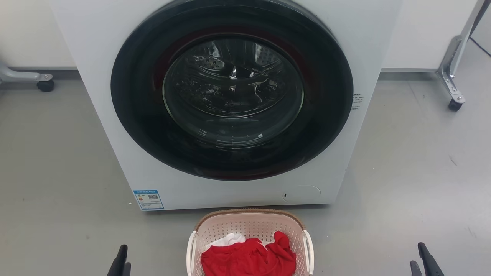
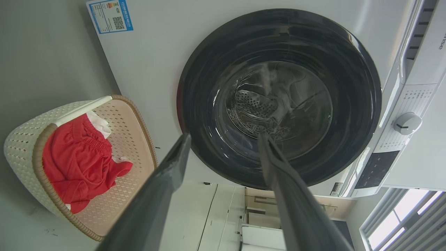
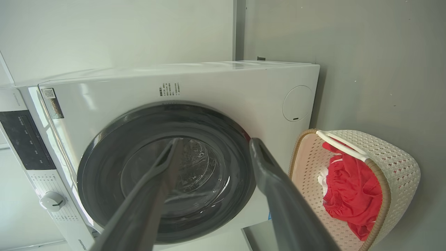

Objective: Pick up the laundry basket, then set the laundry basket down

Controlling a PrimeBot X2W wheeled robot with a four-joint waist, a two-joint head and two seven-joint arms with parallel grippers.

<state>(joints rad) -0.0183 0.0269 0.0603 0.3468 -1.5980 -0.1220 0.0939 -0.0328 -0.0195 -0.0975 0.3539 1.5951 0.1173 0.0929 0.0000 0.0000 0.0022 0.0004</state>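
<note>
The laundry basket, pale pink-beige with a brown woven-look rim and white side handles, stands on the grey floor just in front of the washer. It holds a red garment and a bit of white cloth. My left gripper is low at the left, well clear of the basket. My right gripper is low at the right, also apart from it. The left wrist view shows my left gripper open and empty, with the basket off to its side. In the right wrist view my right gripper is open and empty beside the basket.
A white front-loading washer with a dark round door, shut, rises right behind the basket. Wheeled metal frame legs stand at the far left and far right. Grey floor spreads on both sides of the basket.
</note>
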